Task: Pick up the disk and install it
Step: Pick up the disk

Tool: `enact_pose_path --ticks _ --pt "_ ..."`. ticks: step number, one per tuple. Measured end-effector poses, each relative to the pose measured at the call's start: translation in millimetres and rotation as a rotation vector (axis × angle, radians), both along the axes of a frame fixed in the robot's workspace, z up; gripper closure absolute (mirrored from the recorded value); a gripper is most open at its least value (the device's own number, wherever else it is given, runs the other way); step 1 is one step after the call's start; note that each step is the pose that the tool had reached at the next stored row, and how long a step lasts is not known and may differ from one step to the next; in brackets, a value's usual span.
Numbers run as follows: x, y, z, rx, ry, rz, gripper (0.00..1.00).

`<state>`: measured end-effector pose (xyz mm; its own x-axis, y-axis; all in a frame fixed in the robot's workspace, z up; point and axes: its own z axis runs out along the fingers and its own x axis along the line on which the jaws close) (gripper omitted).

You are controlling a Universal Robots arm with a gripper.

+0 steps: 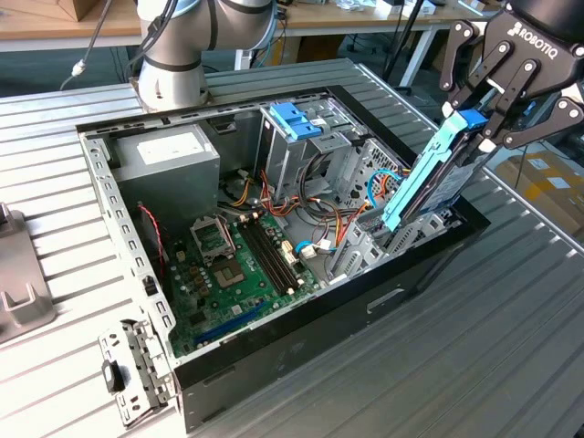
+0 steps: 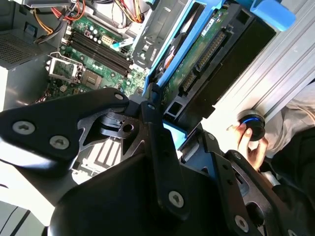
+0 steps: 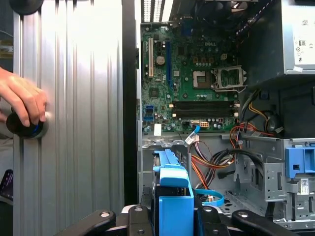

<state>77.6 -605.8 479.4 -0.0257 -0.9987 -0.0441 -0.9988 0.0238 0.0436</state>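
In the exterior view the case (image 1: 108,196) lies open on the desk (image 1: 511,347). Toward the exterior view's right the disk (image 1: 447,187) leans tilted, its lower end at the bay (image 1: 406,239) and its upper end clamped by the gripper (image 1: 479,123). Pushed askew, a rail (image 1: 412,182) could jam or pinch cables (image 1: 339,224). The first wrist view adds a hand (image 3: 22,101) on a knob (image 3: 22,130) beside the case.

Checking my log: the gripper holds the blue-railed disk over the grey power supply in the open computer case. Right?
No. In the exterior view the gripper holds the disk, tilted, at the end of the case on the exterior view's right, apart from the power supply on the exterior view's left.
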Motion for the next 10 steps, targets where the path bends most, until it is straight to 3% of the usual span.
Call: enact_pose_path --ticks 10 --pt "12.9 0.0 0.0 0.0000 0.0000 0.000 0.63"
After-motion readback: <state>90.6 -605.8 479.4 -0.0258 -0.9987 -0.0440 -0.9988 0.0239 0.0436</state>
